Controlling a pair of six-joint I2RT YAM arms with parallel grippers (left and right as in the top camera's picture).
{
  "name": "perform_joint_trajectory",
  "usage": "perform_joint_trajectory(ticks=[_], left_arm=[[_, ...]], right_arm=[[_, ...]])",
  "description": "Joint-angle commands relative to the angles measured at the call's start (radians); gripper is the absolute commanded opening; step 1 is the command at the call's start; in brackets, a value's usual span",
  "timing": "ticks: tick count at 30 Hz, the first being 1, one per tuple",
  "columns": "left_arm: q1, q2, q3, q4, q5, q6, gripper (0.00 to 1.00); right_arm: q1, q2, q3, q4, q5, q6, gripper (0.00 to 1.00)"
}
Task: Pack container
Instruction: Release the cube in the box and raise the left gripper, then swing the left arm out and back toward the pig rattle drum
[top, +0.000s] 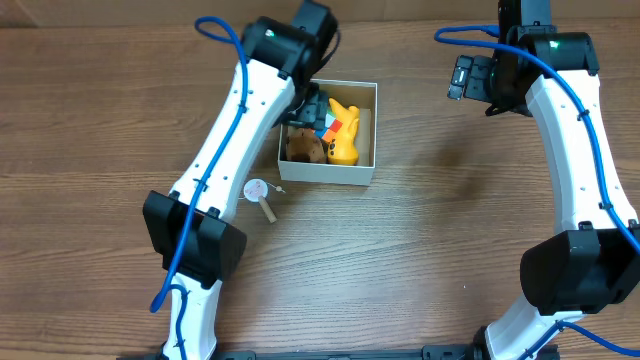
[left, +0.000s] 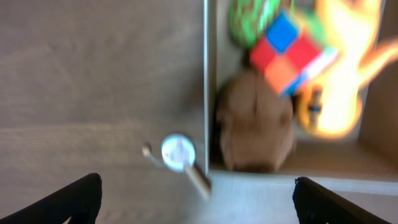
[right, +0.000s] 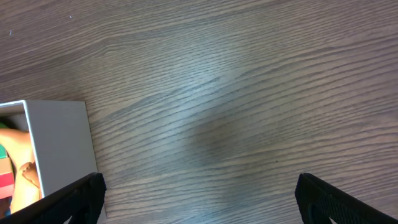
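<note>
The container (top: 366, 172) is a square white-walled box in the middle of the table. It holds a yellow toy (top: 344, 135), a brown plush toy (top: 304, 148) and a multicoloured cube (top: 330, 127). In the left wrist view the container wall (left: 206, 74) runs down the middle, with the brown plush (left: 256, 124), the cube (left: 290, 51), the yellow toy (left: 341, 81) and a green toy (left: 249, 22) inside. My left gripper (left: 196, 202) is open and empty above the container's near-left corner. My right gripper (right: 202, 199) is open and empty over bare table right of the container (right: 59, 140).
A small round white tag with a wooden stick (top: 262, 195) lies on the table just outside the container's front-left corner; it also shows in the left wrist view (left: 179, 152). The wooden table (top: 440, 250) extends all round.
</note>
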Motion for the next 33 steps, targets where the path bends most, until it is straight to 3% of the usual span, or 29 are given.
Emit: perform_joint_trajectory(ticks=[1, 7, 13, 18, 33], left_arm=[[0.021, -0.002, 0.007, -0.054, 0.197, 0.083, 0.95], [0.018, -0.002, -0.051, -0.091, 0.259, 0.034, 0.92], [0.015, -0.002, -0.209, -0.092, 0.162, -0.082, 0.91], [0.015, -0.002, -0.285, -0.091, 0.131, -0.093, 0.92], [-0.065, -0.003, -0.296, -0.043, 0.125, -0.166, 0.93]], right_arm=[[-0.006, -0.02, 0.02, 0.003, 0.007, 0.007, 1.0], [-0.006, -0.02, 0.02, 0.003, 0.007, 0.007, 1.0], [-0.006, -0.02, 0.02, 0.003, 0.006, 0.007, 1.0], [-0.006, -0.02, 0.02, 0.003, 0.007, 0.007, 1.0], [-0.006, -0.02, 0.02, 0.003, 0.007, 0.007, 1.0]])
